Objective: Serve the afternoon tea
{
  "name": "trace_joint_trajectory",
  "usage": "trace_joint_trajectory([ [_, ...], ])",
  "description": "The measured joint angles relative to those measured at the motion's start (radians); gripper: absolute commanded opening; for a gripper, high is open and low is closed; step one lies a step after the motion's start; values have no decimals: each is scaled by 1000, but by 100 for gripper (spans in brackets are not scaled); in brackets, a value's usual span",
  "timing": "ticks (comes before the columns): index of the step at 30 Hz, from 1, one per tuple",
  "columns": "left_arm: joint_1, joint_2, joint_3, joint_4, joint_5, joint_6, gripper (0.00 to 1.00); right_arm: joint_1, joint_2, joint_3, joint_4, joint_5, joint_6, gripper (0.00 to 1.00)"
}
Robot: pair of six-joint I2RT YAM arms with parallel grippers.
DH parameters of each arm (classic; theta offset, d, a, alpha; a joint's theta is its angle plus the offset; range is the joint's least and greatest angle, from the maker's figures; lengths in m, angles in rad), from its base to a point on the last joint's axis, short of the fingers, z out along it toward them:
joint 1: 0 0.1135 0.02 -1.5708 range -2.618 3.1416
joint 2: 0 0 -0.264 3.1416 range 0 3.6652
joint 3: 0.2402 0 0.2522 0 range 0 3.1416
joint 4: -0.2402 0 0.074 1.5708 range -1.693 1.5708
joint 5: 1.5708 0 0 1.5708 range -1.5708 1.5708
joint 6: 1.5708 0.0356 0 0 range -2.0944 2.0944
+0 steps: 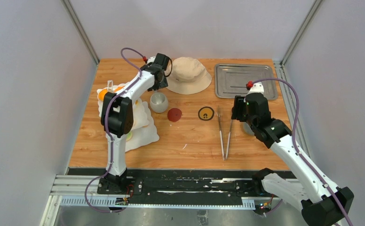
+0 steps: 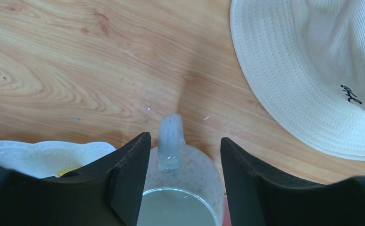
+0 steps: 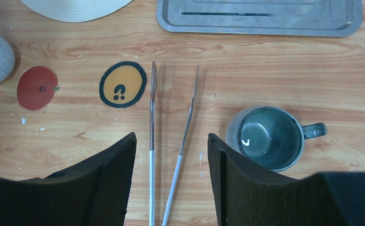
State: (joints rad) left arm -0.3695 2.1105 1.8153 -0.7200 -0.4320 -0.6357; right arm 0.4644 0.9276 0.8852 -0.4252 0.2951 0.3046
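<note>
Two mugs (image 1: 159, 102), two discs (image 3: 37, 87) — single hat (image 1: 188, 74), tray (image 1: 244, 77), tongs (image 3: 152, 113).

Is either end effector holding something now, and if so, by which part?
The right end effector is open and holds nothing. The left end effector straddles the handle of the white mug but does not yet grip it.

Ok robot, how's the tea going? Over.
Left jaws open round white mug. Right jaws open over tongs, grey mug beside. Hat near white mug.
</note>
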Motion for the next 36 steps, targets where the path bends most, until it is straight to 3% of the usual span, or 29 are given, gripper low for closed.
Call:
trace_joint_trajectory([
  [6,3,19,10,3,21,1,61,0,-1,-1,0,0,0,56],
  [13,3,56,13,-1,35,13,44,0,-1,-14,0,-2,1,56],
  [17,3,57,13,-2,40,26,24,0,-2,-14,0,-4,1,56],
  [20,3,57,15,-8,46,55,2,0,-2,-15,0,-4,1,56],
  [29,2,58,47,-13,101,131,0,0,-17,-19,-1,-3,1,56],
  [36,-2,37,69,-18,205,277,0,0,-19,-28,-5,-3,1,56],
])
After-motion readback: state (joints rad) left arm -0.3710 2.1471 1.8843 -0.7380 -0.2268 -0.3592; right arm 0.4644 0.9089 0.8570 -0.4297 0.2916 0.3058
